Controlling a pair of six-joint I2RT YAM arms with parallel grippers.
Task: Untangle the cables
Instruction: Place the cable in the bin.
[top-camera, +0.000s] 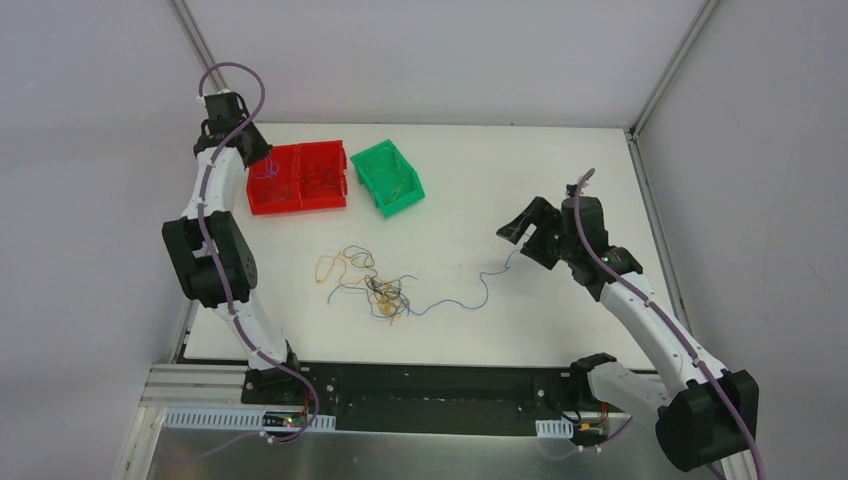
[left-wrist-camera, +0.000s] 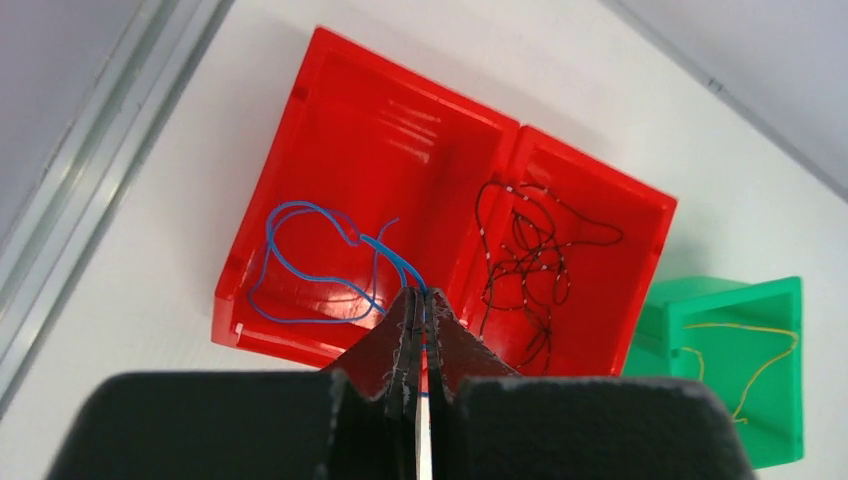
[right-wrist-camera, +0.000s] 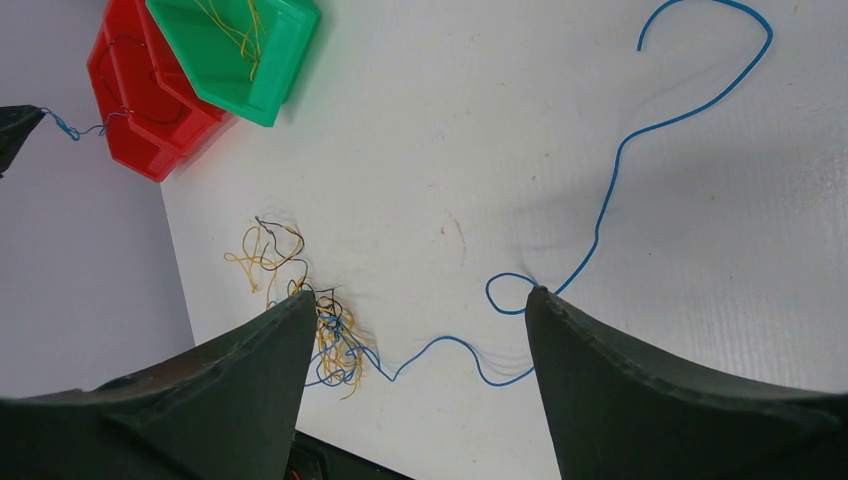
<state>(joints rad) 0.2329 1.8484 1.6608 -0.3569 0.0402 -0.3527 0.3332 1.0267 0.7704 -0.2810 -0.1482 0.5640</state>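
A clump of blue, yellow-orange and dark cables (top-camera: 385, 292) lies mid-table, with a loose orange strand (top-camera: 335, 265) to its left. From the clump a long blue cable (top-camera: 470, 298) trails right; it also shows in the right wrist view (right-wrist-camera: 610, 170). My right gripper (top-camera: 525, 235) hovers open above that cable's far end, nothing between its fingers (right-wrist-camera: 420, 293). My left gripper (left-wrist-camera: 422, 292) is shut on a blue cable (left-wrist-camera: 300, 280), whose loops lie in the red bin's left compartment (left-wrist-camera: 330, 150).
The red bin's right compartment holds dark cables (left-wrist-camera: 525, 255). A green bin (top-camera: 387, 176) beside it holds yellow-orange wire (left-wrist-camera: 760, 370). Both bins stand at the back left of the white table (top-camera: 560, 170). Walls close in on three sides.
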